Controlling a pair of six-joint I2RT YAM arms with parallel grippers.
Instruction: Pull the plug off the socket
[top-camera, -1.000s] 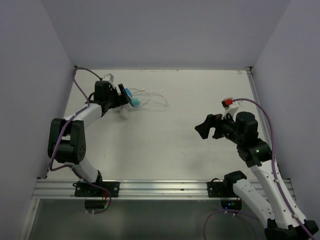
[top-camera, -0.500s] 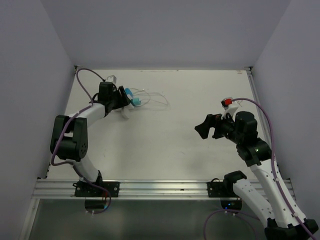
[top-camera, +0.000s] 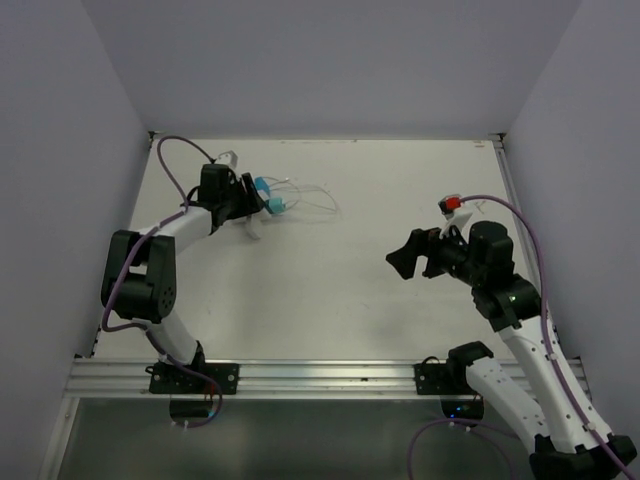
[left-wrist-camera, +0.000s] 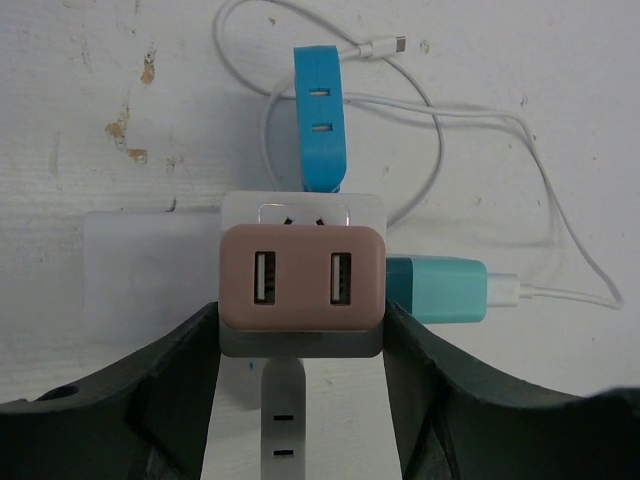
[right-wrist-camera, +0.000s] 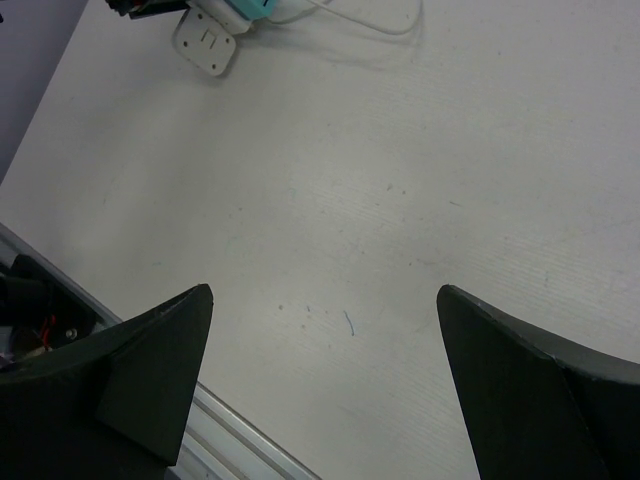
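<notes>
The socket (left-wrist-camera: 300, 275) is a cube with two USB ports on the face toward me, resting on the table at the far left. A blue plug (left-wrist-camera: 320, 120) sticks out of its far side, a teal plug (left-wrist-camera: 435, 290) with a white cable (left-wrist-camera: 530, 150) out of its right side, and a white plug (left-wrist-camera: 282, 420) out of its near side. My left gripper (left-wrist-camera: 300, 345) has a finger pressed on each side of the socket; in the top view the left gripper (top-camera: 245, 198) hides most of it. My right gripper (top-camera: 405, 262) is open and empty above the table at right.
A flat white square piece (left-wrist-camera: 150, 275) lies just left of the socket. The cable loops loosely behind and right of it (top-camera: 310, 195). Walls close the table on three sides. A metal rail (top-camera: 300, 378) runs along the near edge.
My left arm has reached a little farther forward and right, and the plugs sit slightly farther right. The right arm has barely moved.
</notes>
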